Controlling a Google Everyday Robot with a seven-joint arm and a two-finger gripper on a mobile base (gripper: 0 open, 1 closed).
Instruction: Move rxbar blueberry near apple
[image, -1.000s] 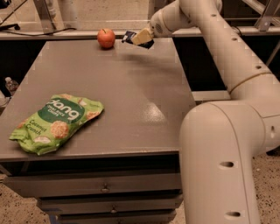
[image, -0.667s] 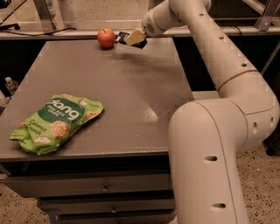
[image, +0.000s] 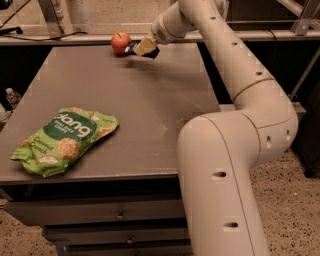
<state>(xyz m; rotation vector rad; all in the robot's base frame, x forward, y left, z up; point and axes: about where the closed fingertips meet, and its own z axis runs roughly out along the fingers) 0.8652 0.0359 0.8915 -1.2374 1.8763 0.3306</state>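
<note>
Robot arm (image: 235, 150), thick, cream-white and jointed, rising from the lower right and bending up and over to the far edge of a flat grey metal table (image: 150, 105). At the end of the arm, the two-finger gripper (image: 145, 46) sits over the table's far edge, a little left of the centre of the view. Its pale tan fingers are closed on a small flat dark navy-blue snack bar, the rxbar blueberry (image: 131, 48). The dark wrapper pokes out on both sides of the fingers, and its lettering is too small to read.

The bar is held slightly tilted, just above the tabletop, with a soft shadow on the grey surface below it. Its left end is just beside a small round red-orange apple (image: 120, 42), which stands on the table at the far edge, with a short stem on top. Whether the wrapper touches the apple cannot be told.

Well apart from both, on the near left part of the table, lies a large crinkled green chip bag (image: 65, 140) with white lettering and pictures of pale round chips. It lies flat, with its long side angled toward the table's front left corner.

Below the tabletop, the front of the table shows grey drawers (image: 120, 215) with small knobs. A speckled floor (image: 295, 200) shows at the lower right, beside the arm's base.
</note>
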